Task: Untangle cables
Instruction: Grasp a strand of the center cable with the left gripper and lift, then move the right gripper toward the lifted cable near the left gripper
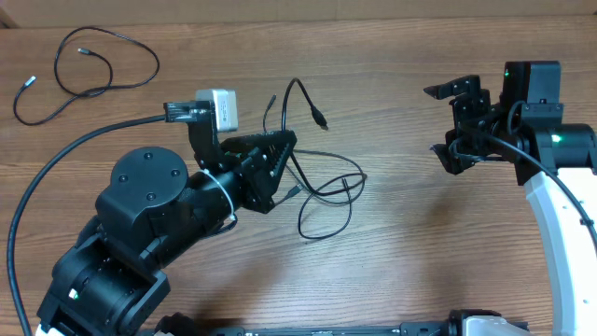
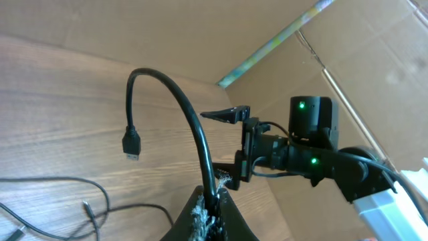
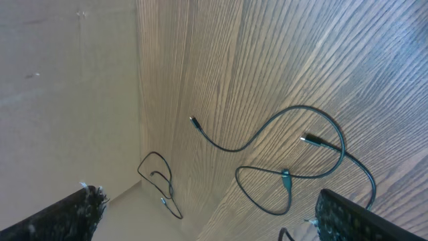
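My left gripper (image 1: 283,146) is shut on one black cable (image 1: 300,90). That cable arcs up from the jaws and ends in a dark plug hanging free. In the left wrist view the jaws (image 2: 212,199) pinch this cable (image 2: 175,94) and its plug dangles at the left. Below the gripper, a loose tangle of thin black cables (image 1: 328,189) lies on the table; it also shows in the right wrist view (image 3: 289,155). My right gripper (image 1: 454,121) is open and empty, hovering right of the tangle; its fingers (image 3: 207,199) are spread wide.
A separate looped black cable (image 1: 86,63) lies at the far left of the wooden table (image 1: 401,252); the right wrist view shows it (image 3: 162,182) small and far off. A cardboard wall (image 2: 374,60) stands behind the table. The left arm's thick black wire (image 1: 37,187) curves along the left.
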`<state>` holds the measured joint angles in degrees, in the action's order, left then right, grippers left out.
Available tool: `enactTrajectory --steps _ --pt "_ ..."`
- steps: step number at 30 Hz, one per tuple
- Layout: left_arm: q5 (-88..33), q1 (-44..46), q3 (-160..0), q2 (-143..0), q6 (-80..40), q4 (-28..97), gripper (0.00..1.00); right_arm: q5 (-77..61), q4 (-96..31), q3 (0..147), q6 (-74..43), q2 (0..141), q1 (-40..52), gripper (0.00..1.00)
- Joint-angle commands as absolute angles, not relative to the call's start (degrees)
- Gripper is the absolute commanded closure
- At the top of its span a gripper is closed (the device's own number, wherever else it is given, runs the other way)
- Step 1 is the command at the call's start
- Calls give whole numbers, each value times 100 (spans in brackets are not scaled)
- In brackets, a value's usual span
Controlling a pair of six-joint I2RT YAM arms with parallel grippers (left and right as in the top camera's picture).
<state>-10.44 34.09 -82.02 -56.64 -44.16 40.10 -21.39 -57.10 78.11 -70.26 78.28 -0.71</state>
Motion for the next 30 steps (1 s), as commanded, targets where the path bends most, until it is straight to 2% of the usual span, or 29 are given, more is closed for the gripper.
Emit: enactTrajectory --steps 1,5,16,19,21,23,24,30 --pt "-799 3409 -8276 -5607 -4930 3999 96 -2056 -5708 7883 -6978 7826 -78 0" --pt "-14 3409 -8276 -5607 -4936 4268 96 -2056 -5708 7883 -6978 7826 -78 0" --pt "294 3404 -8333 -5588 -5039 4777 96 -1732 -5352 7883 -6976 7826 -78 0" --pt "296 3402 -8501 -5568 -5146 4779 96 -2298 -5861 7883 -5986 7832 -36 0" --pt "307 3402 -8705 -5570 -5144 4797 96 -2733 -6112 7883 -4895 7832 1 14" --pt "377 3402 -8903 -5570 -5144 4880 96 -3022 -6305 7883 -3918 7826 86 41" --pt "432 3398 -8991 -5570 -5144 4941 96 -3089 -6390 7883 -3487 7815 156 47" --pt "980 3371 -9172 -5570 -5146 5426 96 -3470 -6884 7883 -1752 7411 657 50"
